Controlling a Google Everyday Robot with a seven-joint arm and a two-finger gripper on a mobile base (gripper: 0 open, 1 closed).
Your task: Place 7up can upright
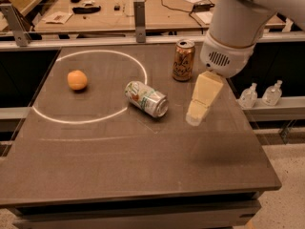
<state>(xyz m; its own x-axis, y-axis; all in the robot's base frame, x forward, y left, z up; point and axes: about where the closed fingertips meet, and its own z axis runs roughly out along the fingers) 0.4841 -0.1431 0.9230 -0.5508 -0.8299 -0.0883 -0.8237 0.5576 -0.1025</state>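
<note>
The 7up can (146, 98) is white-silver with green lettering and lies on its side on the dark table (119, 161), at the right edge of the white painted circle (90, 85). My gripper (195, 118) hangs from the white arm above the table, to the right of the can and apart from it, holding nothing. Its cream-coloured fingers (202, 99) point down and to the left.
A brown-orange can (183, 60) stands upright behind the 7up can, close to my arm. An orange (77, 79) sits inside the circle at the left. Two small clear bottles (261, 95) stand on a ledge off the table's right edge. A cluttered workbench lies behind.
</note>
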